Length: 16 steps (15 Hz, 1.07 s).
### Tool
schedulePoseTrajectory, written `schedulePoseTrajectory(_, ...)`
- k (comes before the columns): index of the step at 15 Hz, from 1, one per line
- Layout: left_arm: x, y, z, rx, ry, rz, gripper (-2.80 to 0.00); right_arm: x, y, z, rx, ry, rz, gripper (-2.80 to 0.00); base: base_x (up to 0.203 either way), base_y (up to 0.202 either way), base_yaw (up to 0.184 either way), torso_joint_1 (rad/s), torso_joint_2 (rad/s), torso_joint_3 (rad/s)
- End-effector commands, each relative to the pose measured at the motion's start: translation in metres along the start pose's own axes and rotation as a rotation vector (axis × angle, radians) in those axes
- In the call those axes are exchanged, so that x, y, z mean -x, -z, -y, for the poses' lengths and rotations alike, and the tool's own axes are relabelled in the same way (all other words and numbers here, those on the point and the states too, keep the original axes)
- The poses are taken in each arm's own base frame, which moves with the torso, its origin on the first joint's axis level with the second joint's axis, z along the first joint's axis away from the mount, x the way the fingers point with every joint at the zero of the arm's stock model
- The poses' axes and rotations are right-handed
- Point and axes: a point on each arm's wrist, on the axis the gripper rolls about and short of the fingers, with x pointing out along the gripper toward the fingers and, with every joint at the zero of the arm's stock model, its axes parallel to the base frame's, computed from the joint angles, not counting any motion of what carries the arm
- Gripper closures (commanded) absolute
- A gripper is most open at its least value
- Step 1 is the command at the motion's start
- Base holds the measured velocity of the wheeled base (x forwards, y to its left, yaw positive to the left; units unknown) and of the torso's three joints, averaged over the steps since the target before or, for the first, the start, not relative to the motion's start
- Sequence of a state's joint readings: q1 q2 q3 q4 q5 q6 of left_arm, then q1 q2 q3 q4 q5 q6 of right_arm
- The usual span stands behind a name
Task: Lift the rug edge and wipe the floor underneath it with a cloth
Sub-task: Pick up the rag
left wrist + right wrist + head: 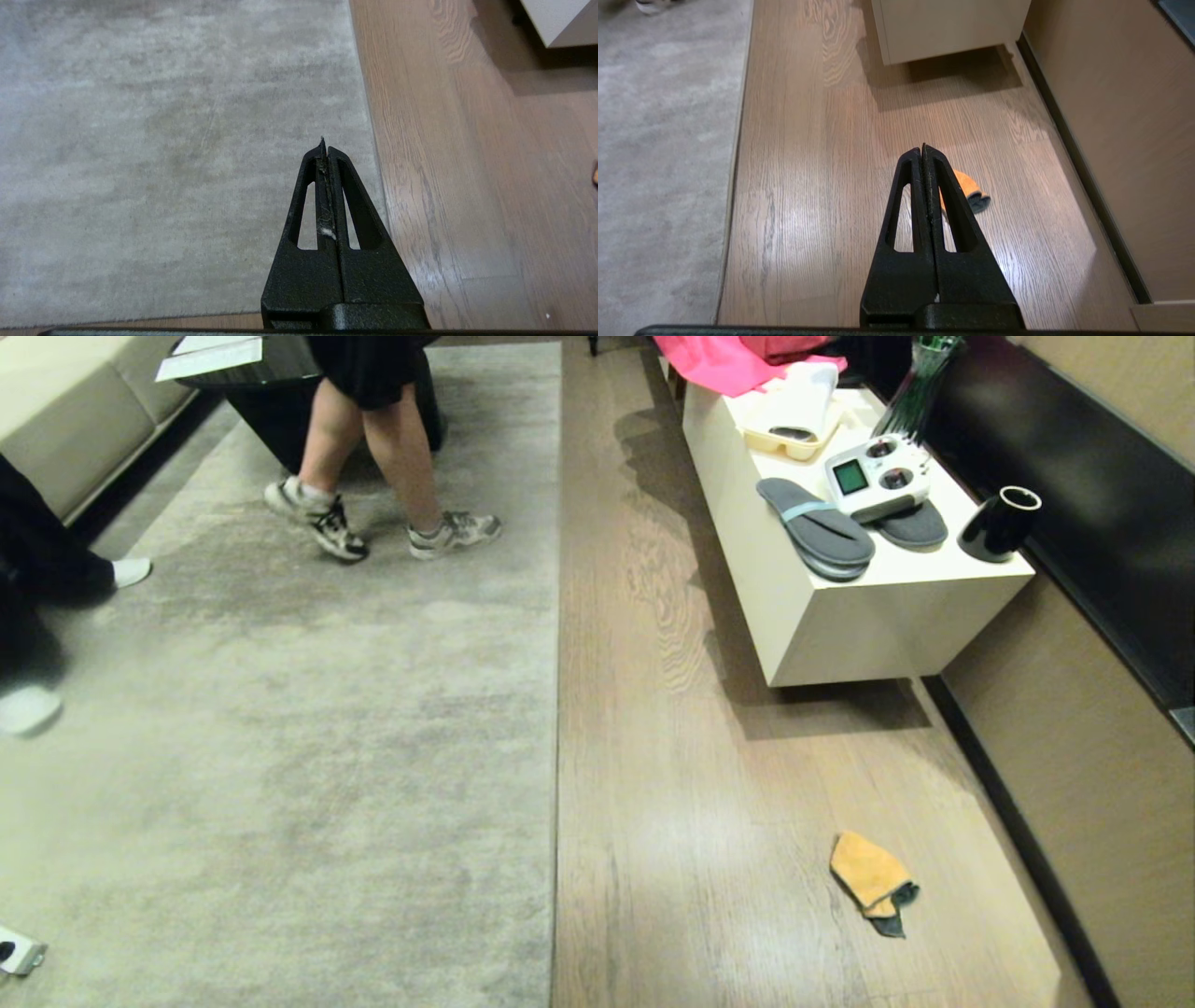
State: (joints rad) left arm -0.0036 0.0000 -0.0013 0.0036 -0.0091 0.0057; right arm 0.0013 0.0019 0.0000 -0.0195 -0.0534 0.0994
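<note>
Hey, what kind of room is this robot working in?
Most likely a living room or a furnished showroom: a large grey rug on oak-look plank floor, a pale sofa at the far left, and a low cream cabinet holding slippers.

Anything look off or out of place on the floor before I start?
Only the cloth, lying crumpled on the bare floor near the wall, apart from the rug edge, which lies flat. Nothing is spilled.
</note>
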Motion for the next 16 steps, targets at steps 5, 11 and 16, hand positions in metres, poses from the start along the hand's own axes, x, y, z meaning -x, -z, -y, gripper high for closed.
schedulePoseTrajectory(5, -0.0001, 0.0002, 0.0, -0.001, 0.001, -0.004, 0.0, 0.0, 0.0, 0.0, 0.0, 0.0, 0.001, 0.0, 0.0, 0.0, 0.0, 0.003, 0.0, -0.194)
schedulePoseTrajectory(11, -0.0001, 0.0002, 0.0, 0.0, 0.0, -0.004, 0.0, 0.0, 0.0, 0.0, 0.0, 0.0, 0.001, 0.0, 0.0, 0.0, 0.0, 0.001, 0.01, -0.199)
schedulePoseTrajectory(16, -0.0001, 0.0001, 0.0, 0.0, 0.002, -0.003, 0.0, 0.0, 0.0, 0.0, 0.0, 0.0, 0.001, 0.0, 0.0, 0.0, 0.0, 0.002, 0.01, -0.196)
